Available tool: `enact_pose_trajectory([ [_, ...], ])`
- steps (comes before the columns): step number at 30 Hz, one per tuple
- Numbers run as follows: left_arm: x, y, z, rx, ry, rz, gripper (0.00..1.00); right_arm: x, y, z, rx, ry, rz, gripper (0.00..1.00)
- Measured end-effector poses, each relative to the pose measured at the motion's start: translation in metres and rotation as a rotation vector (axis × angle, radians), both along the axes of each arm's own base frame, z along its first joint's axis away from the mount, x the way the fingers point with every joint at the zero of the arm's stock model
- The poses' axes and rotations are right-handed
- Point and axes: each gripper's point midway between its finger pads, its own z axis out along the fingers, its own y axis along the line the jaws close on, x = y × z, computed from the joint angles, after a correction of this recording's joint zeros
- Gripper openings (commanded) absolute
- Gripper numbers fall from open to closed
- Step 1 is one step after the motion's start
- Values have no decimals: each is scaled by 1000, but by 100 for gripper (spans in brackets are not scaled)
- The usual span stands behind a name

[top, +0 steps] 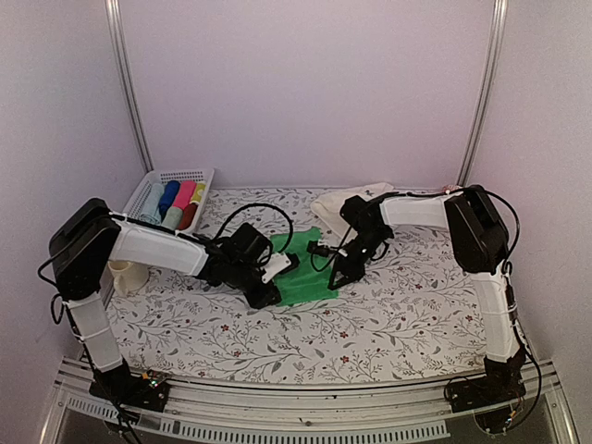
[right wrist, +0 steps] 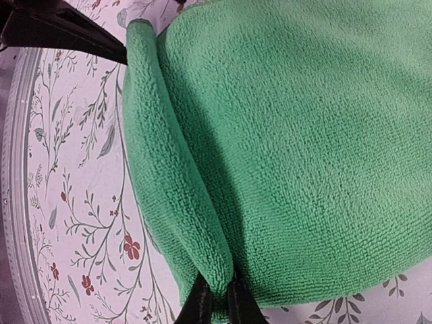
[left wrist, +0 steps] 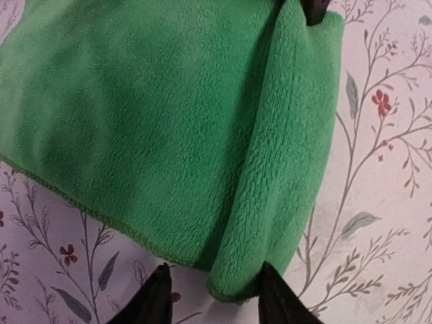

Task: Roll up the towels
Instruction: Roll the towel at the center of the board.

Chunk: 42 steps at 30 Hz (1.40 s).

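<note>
Green on a floral table cover [top: 370, 333], from above: the green towel [top: 301, 273] near the middle, pale lilac walls all round. Behind the green towel and a little to its right, the cream towel [top: 338, 199] in a loose heap. Far off to its back left, a white basket [top: 148, 190] of coloured rolls. At the green towel's left edge the left gripper [top: 277, 268], at its right edge the right gripper [top: 335, 276], both low, arms bent inward.

From the left wrist: green towel [left wrist: 135, 121] with one edge turned over into a thick fold. Left gripper [left wrist: 214, 270] parted astride the fold's end, table cover showing in the gap, nothing clamped. At the fold's other end, a dark finger [left wrist: 314, 10] of the right gripper.

From the right wrist: the same fold along the green towel [right wrist: 304, 135]. Right gripper [right wrist: 216, 297] pinched tight on the fold's end. At the far end, a dark finger [right wrist: 61, 30] of the left gripper.
</note>
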Motion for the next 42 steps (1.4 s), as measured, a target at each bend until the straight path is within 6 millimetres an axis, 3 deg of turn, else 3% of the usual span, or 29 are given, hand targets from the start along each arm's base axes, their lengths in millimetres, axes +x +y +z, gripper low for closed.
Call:
enact_pose_trajectory([
  [2, 0, 8, 2, 23, -15, 24, 72, 1, 1, 0, -2, 3, 0, 7],
  [4, -4, 16, 4, 56, -45, 34, 79, 2, 1, 0, -7, 9, -1, 7],
  [10, -17, 22, 12, 158, -206, -21, 83, 3, 2, -2, -14, 54, -6, 9],
  [16, -34, 19, 10, 248, -413, -157, 81, 4, 2, -3, -20, 93, -10, 9],
  [26, -33, 2, 32, 308, -690, -296, 69, 4, 2, -3, -22, 122, -18, 10],
  [31, -37, -6, 28, 324, -714, -360, 61, 4, 1, -3, -22, 124, -20, 9],
  [42, -32, -25, 9, 359, -690, -411, 57, 3, 1, -3, -23, 126, -20, 9],
])
